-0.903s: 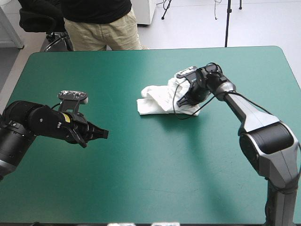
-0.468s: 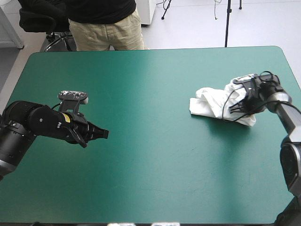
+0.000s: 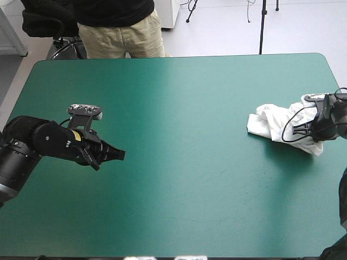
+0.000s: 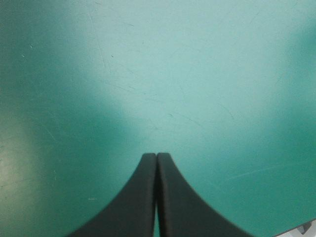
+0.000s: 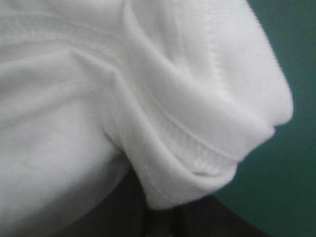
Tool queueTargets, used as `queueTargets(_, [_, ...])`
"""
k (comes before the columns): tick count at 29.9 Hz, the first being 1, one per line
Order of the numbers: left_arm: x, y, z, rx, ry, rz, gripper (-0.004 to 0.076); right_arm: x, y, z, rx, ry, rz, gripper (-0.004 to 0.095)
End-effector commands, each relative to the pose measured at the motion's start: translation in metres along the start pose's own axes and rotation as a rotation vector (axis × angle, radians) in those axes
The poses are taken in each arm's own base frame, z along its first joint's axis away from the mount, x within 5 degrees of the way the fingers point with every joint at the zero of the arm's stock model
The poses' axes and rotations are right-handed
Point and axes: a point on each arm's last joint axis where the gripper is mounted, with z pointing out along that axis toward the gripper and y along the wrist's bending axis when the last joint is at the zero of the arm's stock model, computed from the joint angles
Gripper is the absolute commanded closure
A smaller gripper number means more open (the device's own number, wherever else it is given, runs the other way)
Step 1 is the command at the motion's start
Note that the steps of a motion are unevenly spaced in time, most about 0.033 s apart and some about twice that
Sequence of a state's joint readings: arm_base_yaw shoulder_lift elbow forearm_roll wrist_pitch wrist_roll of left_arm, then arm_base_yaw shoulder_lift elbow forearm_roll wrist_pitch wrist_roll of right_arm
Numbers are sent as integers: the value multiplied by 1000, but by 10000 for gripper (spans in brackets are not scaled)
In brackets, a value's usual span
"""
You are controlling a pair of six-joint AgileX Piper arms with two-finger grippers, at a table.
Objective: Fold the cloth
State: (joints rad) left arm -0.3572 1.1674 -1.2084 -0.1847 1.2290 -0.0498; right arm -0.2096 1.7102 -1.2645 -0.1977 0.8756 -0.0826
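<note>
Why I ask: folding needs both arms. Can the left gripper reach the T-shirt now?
Doubtful: nothing blocks it, but the T-shirt lies near the table's right edge, far from the left gripper.

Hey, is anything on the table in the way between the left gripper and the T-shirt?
Nothing visible. Only bare teal-green cover lies between the left gripper, shut on the left side, and the crumpled T-shirt near the cover's right edge, which the right gripper holds.
</note>
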Motion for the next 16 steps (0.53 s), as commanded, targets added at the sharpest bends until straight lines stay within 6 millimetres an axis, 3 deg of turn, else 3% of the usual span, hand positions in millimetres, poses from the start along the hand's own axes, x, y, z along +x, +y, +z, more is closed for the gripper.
queueTargets(1, [-2, -5, -14, 25, -76, 6, 741, -4, -7, -19, 22, -63, 14, 686])
queueTargets(5, [-2, -5, -14, 25, -76, 6, 741, -4, -7, -19, 21, -63, 20, 367])
queueTargets(7, [-2, -4, -14, 23, -76, 6, 741, -3, -7, -20, 20, -57, 54, 277])
queueTargets(11, [-3, -4, -14, 24, -78, 6, 741, -1, -9, -34, 25, -78, 94, 345])
queueTargets(16, [-3, -4, -14, 15, -88, 33, 741, 11, -10, -79, 2, -150, 141, 507])
